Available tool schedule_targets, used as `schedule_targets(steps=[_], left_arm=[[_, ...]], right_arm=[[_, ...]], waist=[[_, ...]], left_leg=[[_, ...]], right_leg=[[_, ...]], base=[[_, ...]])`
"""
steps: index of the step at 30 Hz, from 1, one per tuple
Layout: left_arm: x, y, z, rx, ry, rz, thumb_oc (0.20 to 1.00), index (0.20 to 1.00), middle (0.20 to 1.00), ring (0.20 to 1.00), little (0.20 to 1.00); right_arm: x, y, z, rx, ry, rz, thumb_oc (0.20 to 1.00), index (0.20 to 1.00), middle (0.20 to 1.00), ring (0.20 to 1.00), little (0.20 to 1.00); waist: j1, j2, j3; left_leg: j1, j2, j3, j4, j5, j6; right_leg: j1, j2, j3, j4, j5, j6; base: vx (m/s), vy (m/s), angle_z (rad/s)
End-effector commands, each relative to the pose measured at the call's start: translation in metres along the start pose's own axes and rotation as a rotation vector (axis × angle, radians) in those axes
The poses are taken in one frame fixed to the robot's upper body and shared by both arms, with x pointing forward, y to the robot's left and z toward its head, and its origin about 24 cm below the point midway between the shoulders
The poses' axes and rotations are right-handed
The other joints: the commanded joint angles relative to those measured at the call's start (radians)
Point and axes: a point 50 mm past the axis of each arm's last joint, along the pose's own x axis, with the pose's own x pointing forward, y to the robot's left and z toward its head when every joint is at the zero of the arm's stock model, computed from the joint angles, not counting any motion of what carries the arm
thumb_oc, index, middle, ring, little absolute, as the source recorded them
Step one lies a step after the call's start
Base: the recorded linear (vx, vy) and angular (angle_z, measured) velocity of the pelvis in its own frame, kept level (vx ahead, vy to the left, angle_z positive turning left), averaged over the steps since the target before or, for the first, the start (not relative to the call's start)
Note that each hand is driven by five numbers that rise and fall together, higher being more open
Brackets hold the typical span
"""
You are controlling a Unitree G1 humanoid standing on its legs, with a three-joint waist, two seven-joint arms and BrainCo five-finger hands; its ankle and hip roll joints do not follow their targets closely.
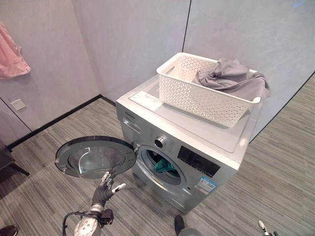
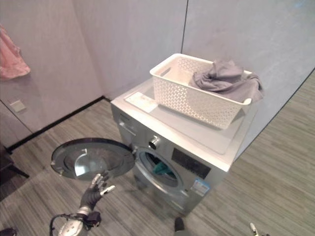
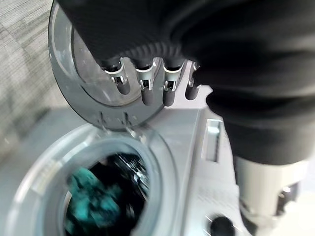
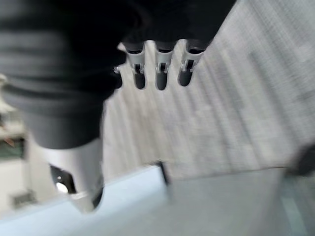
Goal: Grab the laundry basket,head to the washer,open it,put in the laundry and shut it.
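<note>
The silver washer (image 1: 197, 127) stands against the wall with its round door (image 1: 93, 156) swung wide open to the left. A teal garment (image 1: 165, 166) lies inside the drum (image 3: 93, 196). On the washer's top sits the white perforated laundry basket (image 1: 197, 98), with grey laundry (image 1: 234, 76) heaped at its right end and draped over the rim. My left hand (image 1: 104, 189) is just under the door's near edge, fingers (image 3: 147, 83) straight and holding nothing. My right hand (image 1: 263, 227) hangs low at the right over the floor, its fingers (image 4: 160, 73) relaxed and empty.
A pink cloth (image 1: 10, 54) hangs on the left wall above a wall socket (image 1: 17, 103). A dark piece of furniture (image 1: 7, 162) stands at the far left. A white sheet (image 1: 146, 101) lies on the washer's top beside the basket. Striped grey floor surrounds the washer.
</note>
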Motion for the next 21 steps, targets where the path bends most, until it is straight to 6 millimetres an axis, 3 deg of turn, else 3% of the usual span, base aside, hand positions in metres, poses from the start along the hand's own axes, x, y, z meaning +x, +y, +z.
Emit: schedule_targets(steps=[1, 6, 11, 12, 13, 15, 17, 18, 19, 20, 21], left_arm=[[0.018, -0.006, 0.038, 0.008, -0.165, -0.007, 1.000, 1.000, 1.000, 1.000, 1.000], [0.018, -0.009, 0.036, -0.013, -0.152, -0.007, 1.000, 1.000, 1.000, 1.000, 1.000], [0.019, -0.006, 0.035, -0.058, -0.144, 0.024, 1.000, 1.000, 1.000, 1.000, 1.000], [0.018, -0.003, 0.034, -0.075, -0.142, 0.044, 1.000, 1.000, 1.000, 1.000, 1.000], [0.018, -0.001, 0.036, -0.092, -0.147, 0.057, 1.000, 1.000, 1.000, 1.000, 1.000], [0.019, 0.004, 0.039, -0.094, -0.148, 0.073, 1.000, 1.000, 1.000, 1.000, 1.000], [0.022, 0.004, 0.044, -0.087, -0.165, 0.075, 1.000, 1.000, 1.000, 1.000, 1.000], [0.024, 0.005, 0.047, -0.080, -0.174, 0.078, 1.000, 1.000, 1.000, 1.000, 1.000], [0.025, 0.006, 0.051, -0.070, -0.188, 0.073, 1.000, 1.000, 1.000, 1.000, 1.000], [0.025, 0.005, 0.051, -0.070, -0.188, 0.072, 1.000, 1.000, 1.000, 1.000, 1.000], [0.025, 0.004, 0.051, -0.070, -0.189, 0.069, 1.000, 1.000, 1.000, 1.000, 1.000]], right_arm=[[0.013, 0.042, 0.038, 0.014, -0.111, 0.087, 1.000, 1.000, 1.000, 1.000, 1.000], [0.012, 0.044, 0.046, 0.043, -0.152, 0.092, 1.000, 1.000, 1.000, 1.000, 1.000], [0.011, 0.042, 0.066, 0.062, -0.229, 0.078, 1.000, 1.000, 1.000, 1.000, 1.000], [0.010, 0.038, 0.079, 0.075, -0.274, 0.059, 1.000, 1.000, 1.000, 1.000, 1.000], [0.008, 0.029, 0.096, 0.114, -0.336, 0.028, 1.000, 1.000, 1.000, 1.000, 1.000], [0.001, 0.024, 0.128, 0.113, -0.465, 0.005, 1.000, 1.000, 1.000, 1.000, 1.000], [-0.011, 0.026, 0.163, 0.094, -0.613, 0.008, 1.000, 1.000, 1.000, 1.000, 1.000], [-0.018, 0.022, 0.178, 0.056, -0.686, -0.018, 1.000, 1.000, 1.000, 1.000, 1.000], [-0.027, 0.020, 0.198, 0.024, -0.775, -0.040, 1.000, 1.000, 1.000, 1.000, 1.000], [-0.028, 0.020, 0.198, 0.023, -0.777, -0.043, 1.000, 1.000, 1.000, 1.000, 1.000], [-0.038, 0.017, 0.215, 0.002, -0.851, -0.058, 1.000, 1.000, 1.000, 1.000, 1.000]], waist=[[0.018, 0.008, 0.065], [-0.003, -0.004, 0.067], [-0.020, 0.008, 0.072], [-0.027, 0.011, 0.070], [-0.030, 0.015, 0.067], [-0.010, 0.003, 0.087], [-0.001, -0.028, 0.117], [-0.003, -0.038, 0.123], [-0.006, -0.047, 0.126], [-0.005, -0.046, 0.127], [-0.007, -0.050, 0.127]], left_leg=[[0.054, -0.034, 0.071, 0.074, -0.215, 0.079], [0.078, -0.013, 0.075, 0.048, -0.184, 0.063], [0.088, 0.041, 0.083, 0.052, -0.170, 0.042], [0.081, 0.076, 0.085, 0.073, -0.149, 0.022], [0.048, 0.133, 0.085, 0.160, -0.074, -0.004], [-0.049, 0.178, 0.027, 0.397, 0.032, 0.004], [-0.173, 0.208, -0.018, 0.615, 0.073, 0.024], [-0.205, 0.233, 0.000, 0.657, 0.078, 0.030], [-0.228, 0.236, 0.027, 0.648, 0.048, 0.036], [-0.226, 0.234, 0.030, 0.648, 0.045, 0.039], [-0.236, 0.216, 0.053, 0.629, 0.011, 0.040]], right_leg=[[-0.024, -0.093, -0.040, 0.013, -0.056, 0.075], [-0.033, -0.079, -0.024, 0.036, -0.064, 0.055], [-0.086, -0.038, 0.035, 0.156, -0.155, 0.026], [-0.089, -0.010, 0.043, 0.179, -0.187, 0.006], [-0.069, 0.039, 0.050, 0.167, -0.223, -0.035], [-0.010, 0.094, 0.067, 0.141, -0.264, -0.078], [0.040, 0.124, 0.057, 0.107, -0.285, -0.124], [0.059, 0.130, 0.051, 0.088, -0.293, -0.131], [0.077, 0.130, 0.047, 0.072, -0.298, -0.132], [0.078, 0.128, 0.047, 0.070, -0.297, -0.130], [0.093, 0.121, 0.052, 0.058, -0.294, -0.126]], base=[[0.08, -0.062, 0.12], [0.08, -0.103, 0.09], [0.11, -0.188, -0.04], [0.21, -0.383, -0.08], [0.32, -0.487, -0.04], [0.22, -0.439, 0.06], [0.10, -0.388, -0.02], [0.13, -0.250, 0.06], [0.09, -0.111, 0.05], [0.12, -0.018, -0.05], [0.12, 0.039, -0.07]])
